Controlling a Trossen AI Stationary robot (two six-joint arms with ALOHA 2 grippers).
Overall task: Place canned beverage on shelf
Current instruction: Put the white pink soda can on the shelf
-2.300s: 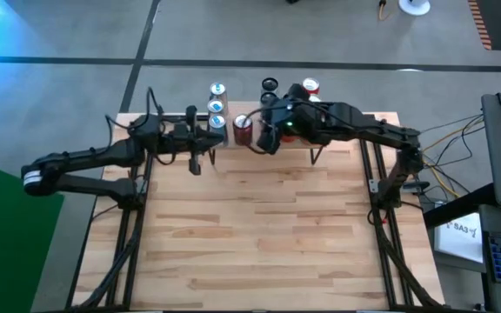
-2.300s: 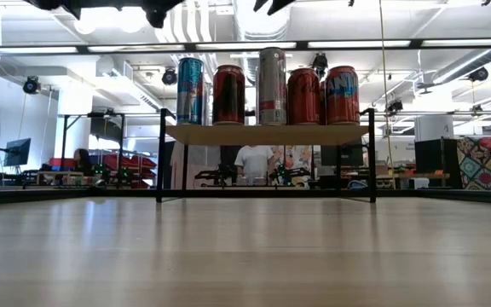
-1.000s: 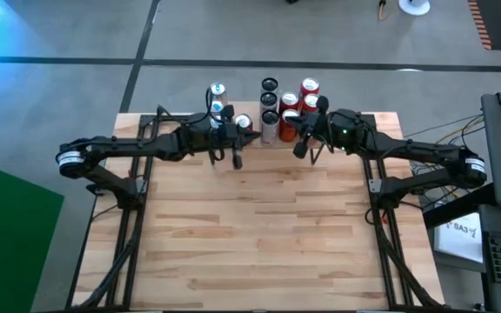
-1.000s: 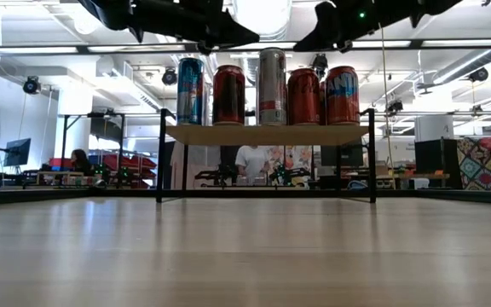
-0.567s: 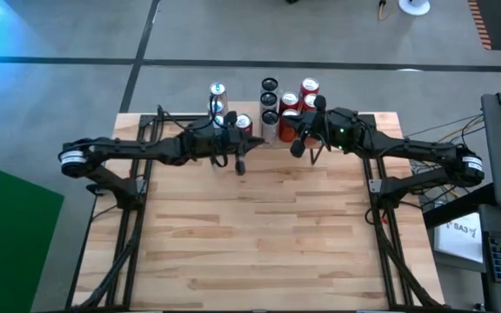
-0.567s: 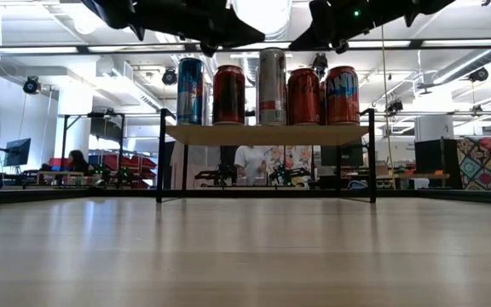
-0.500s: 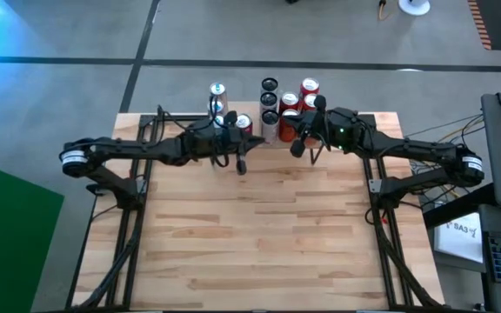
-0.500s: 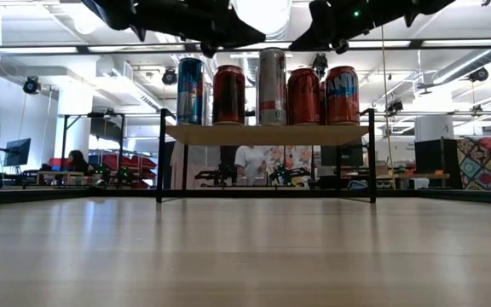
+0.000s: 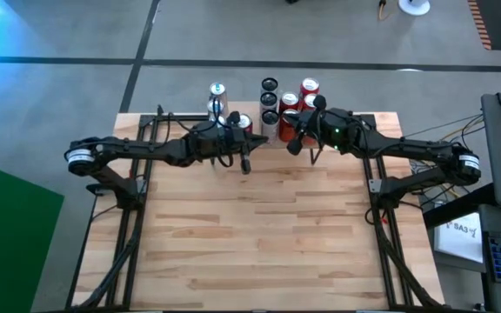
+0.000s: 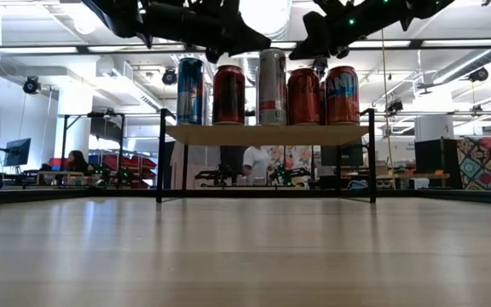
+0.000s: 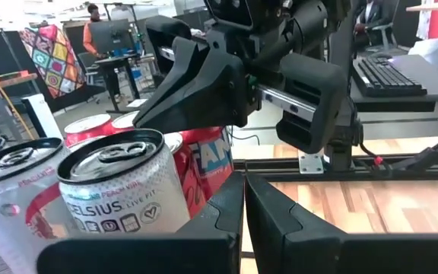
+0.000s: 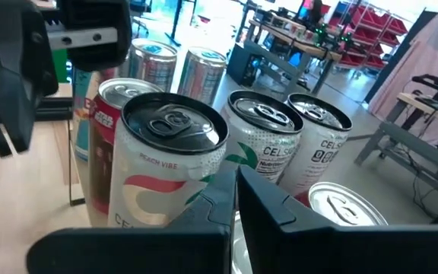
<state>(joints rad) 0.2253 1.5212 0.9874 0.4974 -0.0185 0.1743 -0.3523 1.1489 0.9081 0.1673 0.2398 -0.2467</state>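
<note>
The shelf (image 10: 267, 134), a low riser with a wooden top and black legs, stands at the table's far edge. Several canned beverages stand upright on it: a blue one (image 10: 190, 91), a dark red one (image 10: 228, 94), a silver one (image 10: 272, 87) and red ones (image 10: 303, 95). My left gripper (image 9: 245, 163) hovers shut just in front of the cans' left part, beside a white can (image 11: 124, 190). My right gripper (image 9: 291, 146) hovers shut over the cans' right part, with a red can (image 12: 169, 164) right below it. Neither gripper holds a can.
Bare slatted tabletop (image 9: 259, 235) stretches from the shelf to the near edge. The arms' black support frames (image 9: 129, 226) run along both table sides. Desks and a person show in the room behind the shelf (image 10: 254, 162).
My left gripper has gone a little toward the table's right edge along the front of the cans. My right gripper has gone a little toward the right edge. The left one has stayed shut, the right one has closed, and the cans have stayed in place.
</note>
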